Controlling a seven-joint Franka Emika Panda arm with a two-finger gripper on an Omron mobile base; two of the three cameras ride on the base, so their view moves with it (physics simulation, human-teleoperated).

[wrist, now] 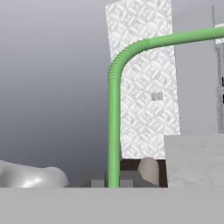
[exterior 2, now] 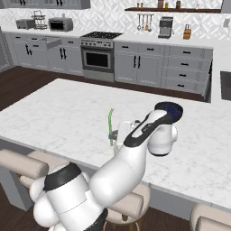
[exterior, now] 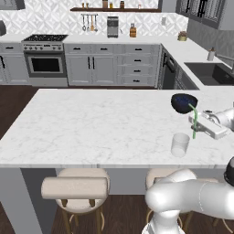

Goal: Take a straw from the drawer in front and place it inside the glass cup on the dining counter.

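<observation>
Stools (exterior: pixel 75 187) sit along the bottom of left base view, round padded seats tucked under near edge of the dining counter (exterior: pixel 91 128), a wide white marble top w/ grey veins. Behind it, back wall units: oven (exterior: pixel 45 64) at left, grey cupboards and a drawer stack (exterior: pixel 137 64) further right, coffee machine (exterior: pixel 112 26) on the worktop above. Sink (exterior: pixel 208 73) is set in the side worktop at right.

On the counter, right part: glass cup (exterior: pixel 180 144) stands upright near the front edge, clear, nothing inside it. Just right of and above the cup, the straw (exterior: pixel 194 122) hangs roughly vertical, light green, bent top pointing left toward a dark blue-black bowl (exterior: pixel 183 102) that sits further back. Straw's lower end is above and slightly right of the cup rim, not in the cup. Gripper (exterior: pixel 197 123) comes in sideways from the right edge, clenched on the straw about mid-length.

Right base view, same layout from other side: straw (exterior 2: pixel 110 126) upright at left of the white forearm, cup (exterior 2: pixel 122 133) partly hidden behind the arm just right of the straw, bowl (exterior 2: pixel 168 109) behind the wrist.

Hand view: straw (wrist: pixel 114 131) rises from between the finger tips (wrist: pixel 98 179), corrugated elbow at top, short end running off to the right. Jaws pressed against it on both sides.
</observation>
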